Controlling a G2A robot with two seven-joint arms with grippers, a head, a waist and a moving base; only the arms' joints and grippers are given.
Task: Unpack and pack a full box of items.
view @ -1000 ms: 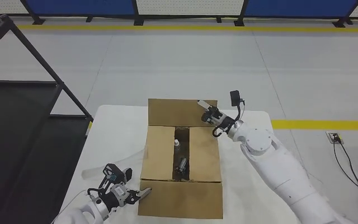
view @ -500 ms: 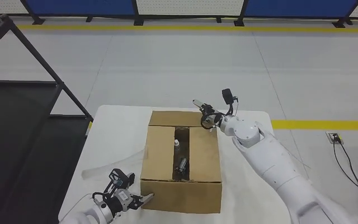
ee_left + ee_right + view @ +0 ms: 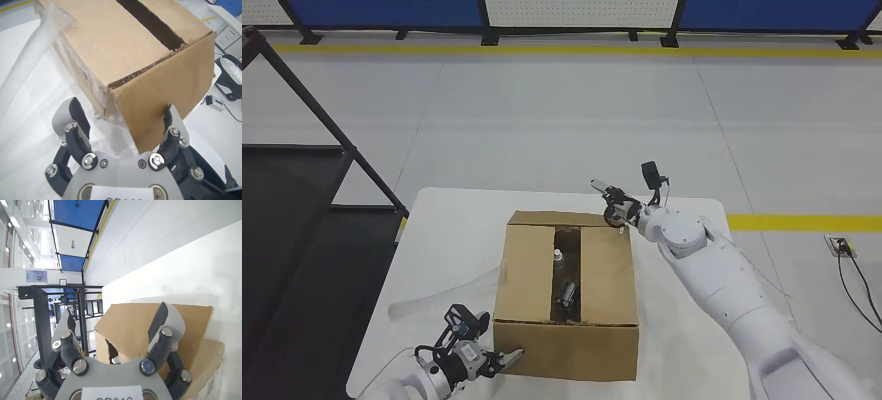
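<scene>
Sitting mid-counter on the white counter (image 3: 452,240) is a brown corrugated cardboard box (image 3: 562,290). Its two long top flaps are folded in, w/ a dark slot left open betw. them. Through the slot: a small bottle w/ white cap (image 3: 558,257) toward the far end and a dark, shiny item (image 3: 568,294) nearer the middle; can't tell what that one is. Box edges are ragged, w/ torn tape along the side seam. The far end flap slopes down and outward.

Left gripper (image 3: 504,358) is at the box's near-left corner, low by the counter, jaws spread wide and holding nothing. Right gripper (image 3: 607,203) is at the far-right corner beside the down-sloping flap, jaws also wide apart, nothing betw. them.

Left wrist view adds detail: the gripper (image 3: 122,105) straddles the box (image 3: 132,47) corner, one finger pad (image 3: 167,117) touching the near end face, the other clear of the side wall. A translucent plastic strip (image 3: 34,47) lies on the counter (image 3: 37,113) beside the box.

Right wrist view shows the gripper (image 3: 115,308) above the tilted flap of the box (image 3: 132,328), w/ the white cap (image 3: 115,360) showing in the gap below.
</scene>
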